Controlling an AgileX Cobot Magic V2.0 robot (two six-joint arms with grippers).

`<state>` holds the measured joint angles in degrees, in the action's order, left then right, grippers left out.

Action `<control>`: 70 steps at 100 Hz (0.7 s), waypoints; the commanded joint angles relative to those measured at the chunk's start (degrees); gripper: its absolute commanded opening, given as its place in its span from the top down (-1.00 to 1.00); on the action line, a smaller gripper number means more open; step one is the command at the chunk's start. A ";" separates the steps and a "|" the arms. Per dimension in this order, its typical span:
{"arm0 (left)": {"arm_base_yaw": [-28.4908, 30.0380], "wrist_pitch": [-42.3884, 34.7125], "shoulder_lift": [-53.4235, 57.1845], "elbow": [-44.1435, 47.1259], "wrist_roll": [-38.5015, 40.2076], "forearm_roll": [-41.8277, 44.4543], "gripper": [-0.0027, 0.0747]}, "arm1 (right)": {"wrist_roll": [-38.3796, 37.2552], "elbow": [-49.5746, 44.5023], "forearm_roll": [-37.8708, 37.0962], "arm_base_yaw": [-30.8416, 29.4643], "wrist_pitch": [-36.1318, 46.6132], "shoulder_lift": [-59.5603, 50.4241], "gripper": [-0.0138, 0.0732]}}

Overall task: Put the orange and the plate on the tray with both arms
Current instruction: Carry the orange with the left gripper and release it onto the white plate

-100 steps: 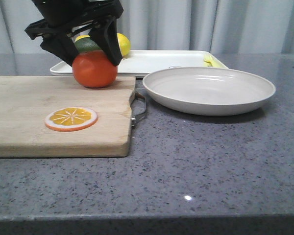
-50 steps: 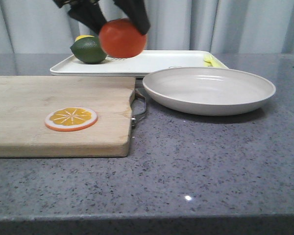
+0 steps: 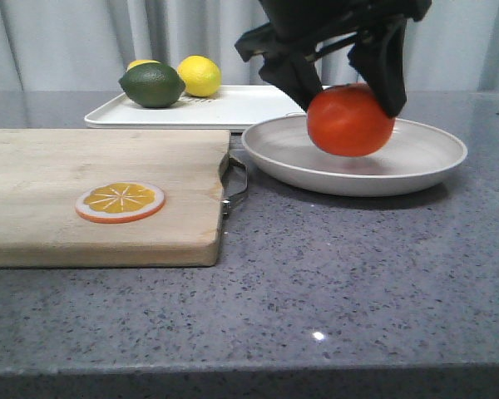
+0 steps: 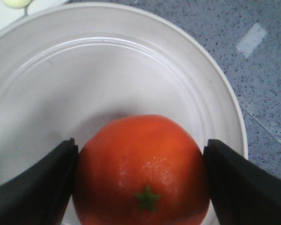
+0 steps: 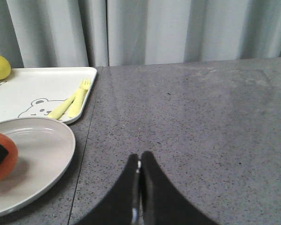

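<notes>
My left gripper (image 3: 349,96) is shut on the orange (image 3: 350,121), a round reddish-orange fruit held just above the middle of the plate (image 3: 424,158). In the left wrist view the orange (image 4: 141,168) fills the space between both black fingers (image 4: 35,185), with the off-white plate (image 4: 107,70) beneath it. The white tray (image 3: 241,106) lies behind the plate at the back of the table. My right gripper (image 5: 139,161) is shut on nothing, well above the bare grey counter to the right of the plate (image 5: 42,159); it does not show in the front view.
A wooden cutting board (image 3: 33,216) with an orange slice (image 3: 121,202) lies front left. On the tray sit a green lime (image 3: 152,85), a yellow lemon (image 3: 200,76), and pale yellow cutlery (image 5: 75,103) beside a bear print.
The left gripper lifted the orange off the cutting board, carried it right past the tray, and lowered it over the plate. The lime and lemon are uncovered again.
</notes>
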<state>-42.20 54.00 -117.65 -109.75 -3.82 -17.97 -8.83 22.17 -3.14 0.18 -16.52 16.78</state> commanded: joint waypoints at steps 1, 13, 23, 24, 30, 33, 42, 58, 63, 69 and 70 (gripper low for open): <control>-0.37 -3.16 2.53 -2.14 0.46 -0.93 0.18 | 0.03 2.00 -0.20 -0.30 4.87 0.96 0.84; -0.37 -4.53 2.32 -2.14 0.46 0.84 0.18 | 0.03 2.00 -0.20 -0.30 4.87 0.96 0.84; -0.37 -6.47 2.03 -2.14 0.46 2.38 0.18 | 0.03 2.00 -0.20 -0.30 4.87 0.96 0.84; -0.37 -6.58 2.03 -2.14 0.46 2.62 0.18 | 0.03 2.00 -0.20 -0.30 4.87 0.96 0.84; -0.37 -6.87 1.72 -2.14 0.46 2.90 0.18 | 0.03 2.00 -0.20 -0.30 4.87 0.96 0.84; -0.23 -6.87 1.49 -2.14 0.46 2.90 0.18 | 0.03 2.00 -0.20 -0.30 4.87 0.96 0.84; -0.23 -6.66 1.11 -2.14 0.46 2.90 0.18 | 0.03 2.00 -0.20 -0.30 4.87 0.96 0.84; -0.23 -6.63 0.74 -2.14 0.46 2.80 0.01 | 0.03 2.00 -0.20 -0.30 4.87 0.96 0.84; -0.23 -6.63 0.64 -2.14 0.46 2.80 -0.14 | 0.03 2.00 -0.20 -0.30 4.87 0.96 0.84; -0.23 -6.63 0.64 -2.14 0.46 2.80 -0.32 | 0.03 2.00 -0.20 -0.30 4.87 0.96 0.84; -0.23 -6.63 0.64 -2.14 0.46 2.80 -0.37 | 0.03 2.00 -0.20 -0.30 4.87 0.96 0.84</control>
<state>-42.20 49.71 -120.14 -110.15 -3.82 -14.23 -8.83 22.17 -3.14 0.18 -16.52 16.78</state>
